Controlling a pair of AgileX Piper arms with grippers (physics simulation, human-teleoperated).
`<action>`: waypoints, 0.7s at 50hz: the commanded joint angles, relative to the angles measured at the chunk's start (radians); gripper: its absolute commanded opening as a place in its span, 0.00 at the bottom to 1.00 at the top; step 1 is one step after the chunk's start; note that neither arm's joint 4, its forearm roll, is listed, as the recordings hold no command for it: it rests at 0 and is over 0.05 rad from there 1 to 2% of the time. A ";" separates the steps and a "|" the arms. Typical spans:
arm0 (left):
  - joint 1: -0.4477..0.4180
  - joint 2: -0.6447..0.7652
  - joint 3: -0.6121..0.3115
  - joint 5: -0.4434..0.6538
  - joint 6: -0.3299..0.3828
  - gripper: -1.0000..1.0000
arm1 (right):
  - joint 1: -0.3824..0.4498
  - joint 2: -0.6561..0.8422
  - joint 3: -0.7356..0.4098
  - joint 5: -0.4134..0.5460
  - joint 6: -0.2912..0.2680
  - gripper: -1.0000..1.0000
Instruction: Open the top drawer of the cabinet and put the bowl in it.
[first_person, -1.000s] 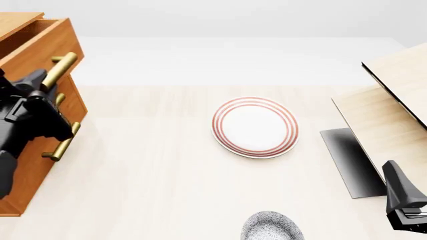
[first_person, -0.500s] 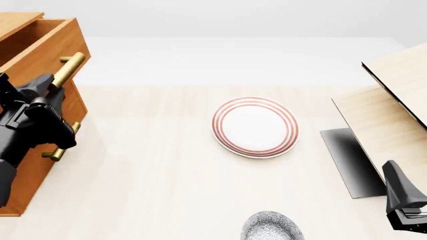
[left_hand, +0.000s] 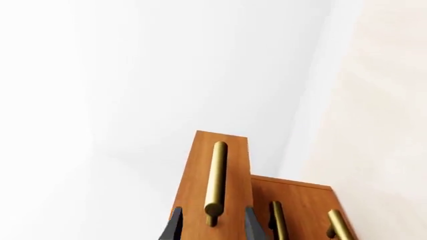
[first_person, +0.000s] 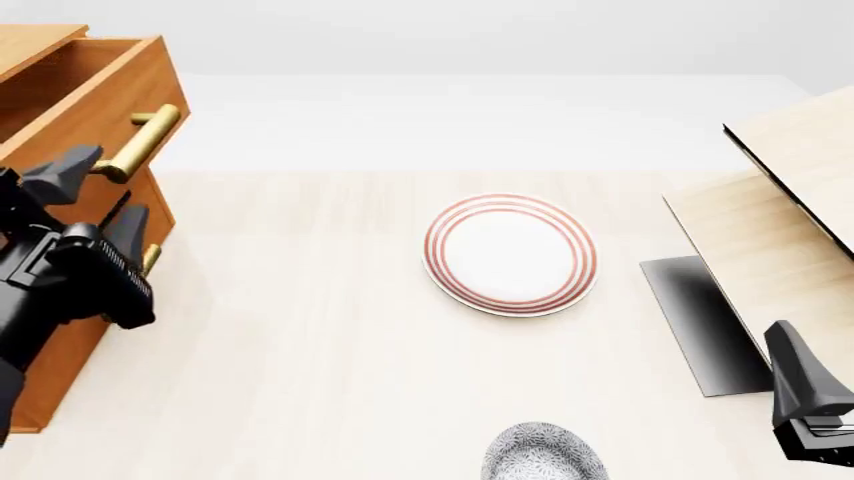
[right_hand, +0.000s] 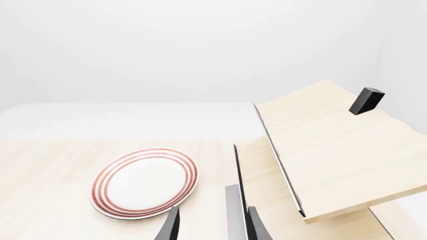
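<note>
Top drawer (first_person: 83, 85) of the cabinet (first_person: 74, 330), front view: pulled out at the upper left of the frame, brass handle (first_person: 138, 141) slanting at its front. Left gripper (first_person: 94, 195) just below that handle, fingers spread wide, one tip beside the handle's lower end, nothing gripped. Bowl (first_person: 543, 455), speckled, cut by the bottom edge right of centre, on the table (first_person: 307, 340), well apart from the drawer. Red-ringed plate (first_person: 510, 253) at mid-frame; pale wooden structure (first_person: 787, 215) at the right edge. Right gripper (first_person: 817, 410) at the lower right corner, state impossible to tell there. Left wrist view: handle (left_hand: 215, 182) on the drawer front (left_hand: 193, 185) at lower centre, finger tips (left_hand: 175, 226) parted on either side, clear of it. Right wrist view: plate (right_hand: 145, 182) at lower left, pale structure (right_hand: 333, 150) at right, finger tips (right_hand: 171, 227) apart at the bottom edge, holding nothing.
</note>
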 joint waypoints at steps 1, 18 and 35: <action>-0.080 -0.037 0.050 -0.068 0.032 1.00 | 0.000 -0.002 0.001 0.001 0.000 1.00; -0.168 -0.154 0.096 -0.030 0.045 1.00 | 0.000 -0.003 0.001 0.001 0.000 1.00; -0.116 -0.418 -0.034 0.381 -0.211 1.00 | 0.000 -0.003 0.001 0.001 0.000 1.00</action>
